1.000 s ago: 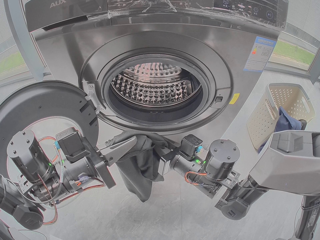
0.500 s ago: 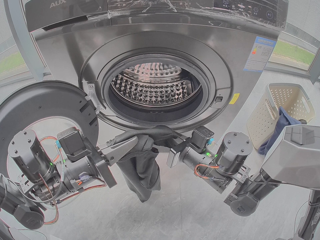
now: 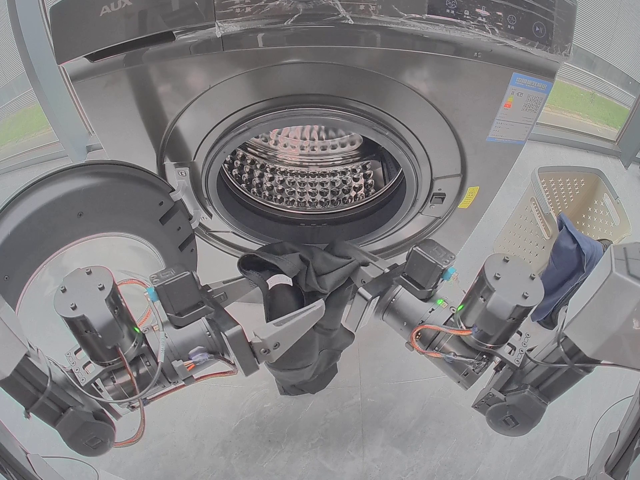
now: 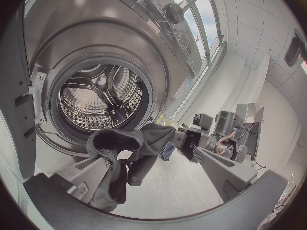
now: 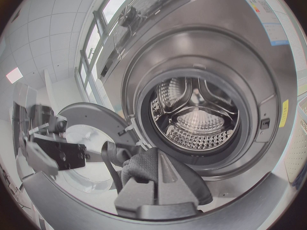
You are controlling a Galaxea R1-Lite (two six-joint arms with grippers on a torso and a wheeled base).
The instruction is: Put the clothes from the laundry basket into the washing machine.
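Dark garment (image 3: 307,278) hangs long-axis down, pinched in closed right gripper (image 3: 360,276), draped over one finger of spread left gripper (image 3: 283,301); drum mouth (image 3: 310,175) just ahead, above both.

- A pale grey floor (image 3: 373,428) with faint seams spreads at 6 o'clock in the head view.
- Windows (image 3: 587,101) at 3 and 9 o'clock show green grass outside.
- A grey frame post (image 3: 40,68) slants at 10 o'clock.
- White tiled ceiling is lit by daylight.
- A square ceiling light (image 5: 14,75) glows.
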